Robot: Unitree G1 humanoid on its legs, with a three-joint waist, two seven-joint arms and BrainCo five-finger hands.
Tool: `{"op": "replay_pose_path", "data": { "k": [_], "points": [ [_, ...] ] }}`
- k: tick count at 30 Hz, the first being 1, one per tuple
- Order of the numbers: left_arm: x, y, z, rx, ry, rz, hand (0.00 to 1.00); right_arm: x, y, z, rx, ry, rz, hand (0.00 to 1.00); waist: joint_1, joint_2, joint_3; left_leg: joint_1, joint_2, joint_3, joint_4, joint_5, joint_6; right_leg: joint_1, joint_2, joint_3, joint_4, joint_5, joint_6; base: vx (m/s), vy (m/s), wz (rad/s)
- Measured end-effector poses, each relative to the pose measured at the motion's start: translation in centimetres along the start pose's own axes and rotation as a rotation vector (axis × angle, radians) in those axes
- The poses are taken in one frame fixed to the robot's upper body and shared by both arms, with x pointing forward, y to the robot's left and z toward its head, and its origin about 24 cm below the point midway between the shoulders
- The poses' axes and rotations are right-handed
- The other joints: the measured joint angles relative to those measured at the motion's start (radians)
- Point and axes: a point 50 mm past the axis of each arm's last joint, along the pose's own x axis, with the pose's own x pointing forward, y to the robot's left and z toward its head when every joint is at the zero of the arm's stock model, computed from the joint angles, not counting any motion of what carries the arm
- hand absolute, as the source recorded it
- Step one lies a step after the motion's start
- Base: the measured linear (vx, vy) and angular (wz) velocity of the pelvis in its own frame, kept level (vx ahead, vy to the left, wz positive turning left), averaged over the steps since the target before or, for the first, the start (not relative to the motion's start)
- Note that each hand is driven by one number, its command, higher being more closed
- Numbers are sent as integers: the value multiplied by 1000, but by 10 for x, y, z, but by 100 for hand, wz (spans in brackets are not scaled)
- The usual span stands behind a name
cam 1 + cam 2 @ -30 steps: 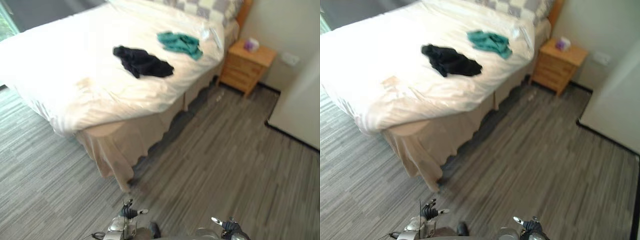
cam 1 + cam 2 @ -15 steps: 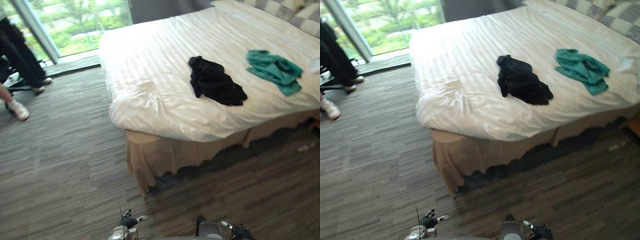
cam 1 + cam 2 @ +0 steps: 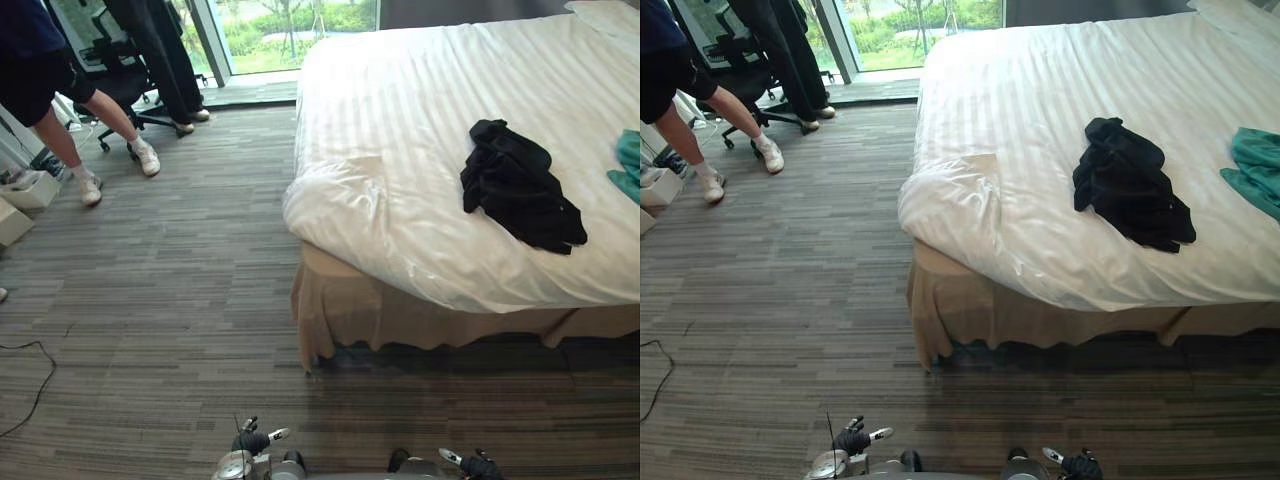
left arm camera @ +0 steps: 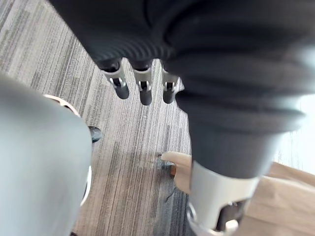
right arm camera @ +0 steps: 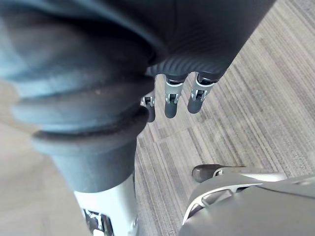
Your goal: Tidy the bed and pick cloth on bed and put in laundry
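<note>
bed [image 3: 400, 130]: white striped duvet, beige skirt
black cloth [image 3: 520, 185]: crumpled heap on duvet
teal cloth [image 3: 1255, 170]: rumpled, nearby
left hand [image 4: 144, 88], right hand [image 5: 170, 101]: fingers apart, empty

Both head eyes looked steeply down at the bed [image 3: 400, 150] corner and carpeted floor [image 3: 150, 330], sharing nearly everything, while wrist cameras peered closely along the left hand [image 4: 144, 91] and right hand [image 5: 172, 101] toward that floor.
</note>
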Motion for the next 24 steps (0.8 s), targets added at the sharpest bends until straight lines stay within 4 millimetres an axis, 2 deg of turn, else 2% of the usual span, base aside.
{"op": "replay_pose_path", "data": {
  "k": [2, 5, 6, 7, 9, 10, 11, 14, 16, 18, 21, 24],
  "points": [
    [0, 0, -1, -15, 6, 2, 0, 0, -1, -2, 13, 5, -6, 0, 1, 5, -5, 14, 6, 13, -1, -65, -12, 1, 8, 26, -19, 22, 16, 13, 187, -50],
    [1, 8, 4, 0, -5, 18, 0, -2, 6, -5, 30, 15, 9, 0, 3, -43, 4, 48, -12, 73, 19, -110, -5, -45, -25, 93, 92, -4, 48, -14, 184, -58],
    [2, 16, 5, 17, -3, 32, 0, -3, 12, -7, 30, 20, 25, 0, 0, -61, 9, 67, -21, 101, 34, -130, -3, -86, -42, 125, 192, -24, 69, -12, 163, -67],
    [2, 19, 4, 34, 7, 37, 0, -3, 15, -8, 30, 19, 33, 0, -1, -77, 7, 89, -22, 126, 47, -145, -5, -131, -50, 135, 298, -27, 73, 2, 117, -63],
    [3, 22, 5, 70, 17, 35, 0, -4, 20, -8, 8, 16, 51, 0, -9, -98, 6, 113, -33, 145, 50, -152, -5, -175, -71, 112, 398, -26, 72, 35, 80, -35],
    [3, 24, 6, 78, 16, 39, 0, -4, 22, -7, 8, 13, 54, 0, -25, -100, 6, 110, -39, 144, 49, -152, -5, -183, -80, 87, 390, -25, 71, 45, 59, -12],
    [3, 24, 5, 81, 18, 38, 0, -4, 21, -7, 5, 11, 55, 0, -30, -98, 5, 105, -40, 144, 49, -152, -5, -179, -80, 78, 370, -25, 71, 61, 40, -3],
    [4, 22, 10, 82, 12, 33, 0, -3, 20, -5, 0, 8, 51, 0, -44, -93, 6, 69, -39, 144, 55, -150, -6, -111, -57, 59, 169, -11, 75, 46, 16, -7],
    [4, 15, 7, 87, 23, 15, 0, -2, 14, 0, -12, -5, 39, 0, -52, -54, 16, 59, -35, 125, 26, -130, -7, -63, -29, 56, 22, 69, 70, -3, 12, -4],
    [4, 14, 8, 84, 19, 14, 0, -2, 13, -2, -13, 1, 37, 0, -56, -42, 17, 56, -38, 118, 23, -127, -4, -39, -25, 50, -34, 91, 60, -11, 12, 3],
    [4, 16, 5, 62, 26, 23, 0, -3, 12, -7, -17, 17, 35, 0, -53, -45, 10, 69, -39, 102, 14, -123, -4, 18, -18, 37, -102, 111, 53, -58, -1, 14],
    [2, 17, 0, 67, 39, 20, 0, -3, 13, -9, -23, 23, 37, 0, -53, -54, 3, 67, -49, 83, -29, -91, -1, 23, -19, 17, -133, 124, 46, -80, -28, 17]
  ]
}}
